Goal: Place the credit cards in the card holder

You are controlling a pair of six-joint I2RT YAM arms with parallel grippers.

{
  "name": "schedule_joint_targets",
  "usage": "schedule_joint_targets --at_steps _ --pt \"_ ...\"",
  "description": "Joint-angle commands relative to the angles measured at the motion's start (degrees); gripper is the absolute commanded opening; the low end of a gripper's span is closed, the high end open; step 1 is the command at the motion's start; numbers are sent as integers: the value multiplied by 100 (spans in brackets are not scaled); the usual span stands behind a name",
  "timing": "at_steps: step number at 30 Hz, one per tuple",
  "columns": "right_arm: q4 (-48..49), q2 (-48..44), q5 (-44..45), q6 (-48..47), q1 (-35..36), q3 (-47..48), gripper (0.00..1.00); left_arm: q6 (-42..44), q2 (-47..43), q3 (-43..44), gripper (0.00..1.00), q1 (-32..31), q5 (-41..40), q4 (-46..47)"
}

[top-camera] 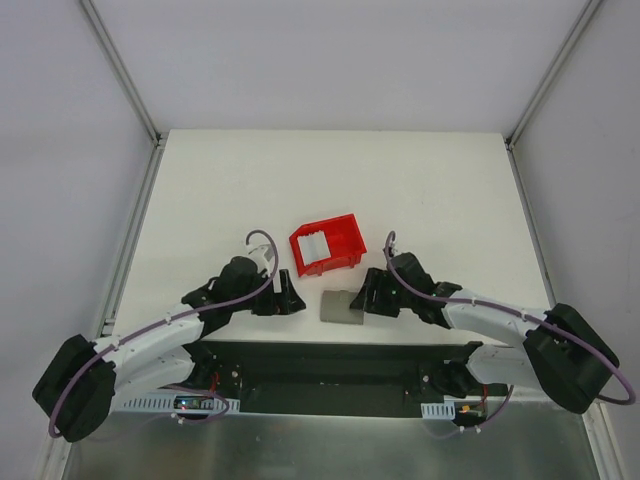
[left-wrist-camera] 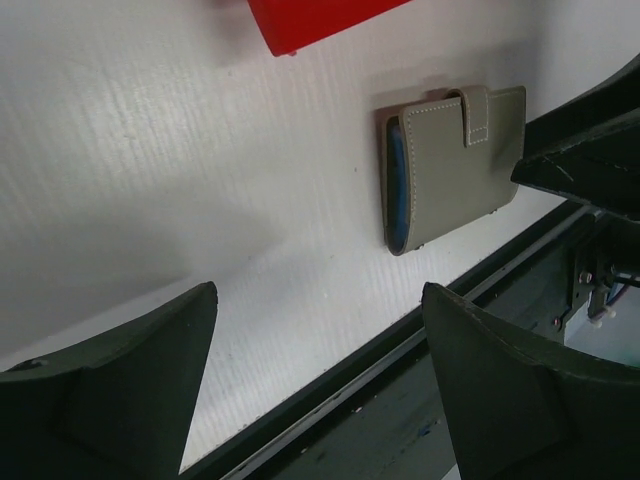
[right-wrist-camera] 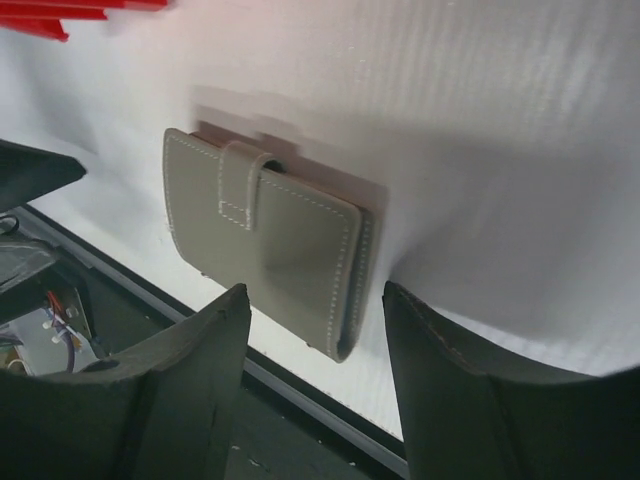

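The card holder (top-camera: 342, 307) is a grey wallet lying folded shut on the white table, close to the front edge. Its strap is fastened, and a blue lining shows at one edge (left-wrist-camera: 396, 180). A pale credit card (top-camera: 315, 245) lies inside the red bin (top-camera: 340, 240). My left gripper (top-camera: 291, 299) stands open to the left of the holder, with only bare table between its fingers (left-wrist-camera: 318, 300). My right gripper (top-camera: 368, 296) is open at the holder's right end. The near corner of the card holder (right-wrist-camera: 265, 235) lies between its fingertips (right-wrist-camera: 315, 295), which do not touch it.
The red bin (left-wrist-camera: 320, 20) stands just behind the card holder. A black rail (right-wrist-camera: 300, 400) runs along the table's front edge right below the holder. Grey walls enclose the table at the left, right and back.
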Motion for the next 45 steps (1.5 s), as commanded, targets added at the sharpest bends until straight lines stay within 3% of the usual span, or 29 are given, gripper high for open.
schedule_joint_targets --at_steps 1,7,9,13,17,20,23,28,30,33,34,39,42,45 --pt "786 258 64 304 271 115 57 -253 563 -47 79 -341 28 1152" --pt "1471 645 -68 463 474 150 41 -420 1564 -3 69 -737 98 2066" --pt "1629 716 -121 472 535 185 26 -481 1890 58 64 -860 160 2303" --pt "2043 734 -191 507 658 211 10 -543 2199 120 50 -1036 143 2550" --pt "2219 637 -226 428 799 255 22 -499 2068 103 30 -1071 143 2559" --pt "2246 672 -314 392 817 308 38 -429 1909 59 29 -1071 142 2542" --pt "2272 803 -437 392 817 378 39 -315 1847 85 27 -1080 204 2542" --pt "2342 559 -429 165 826 291 0 -236 1655 102 39 -1071 117 2332" --pt "2107 112 -202 -28 834 177 1 -192 1436 164 57 -1088 -172 1859" --pt "626 -915 824 -668 1001 307 0 -113 891 269 73 -1071 -822 1033" --pt "-363 -1223 1403 -862 1141 534 1 -104 602 287 76 -1071 -1190 726" --pt "-2602 -2114 3330 -1409 1589 1256 1 -121 -383 322 87 -1010 -2141 -339" --pt "-3491 -1966 4218 -1480 2037 1625 1 -156 -736 401 89 -983 -2511 -832" --pt "-4571 -1230 5289 -1121 2582 2160 1 -183 -868 524 90 -939 -2731 -1228"
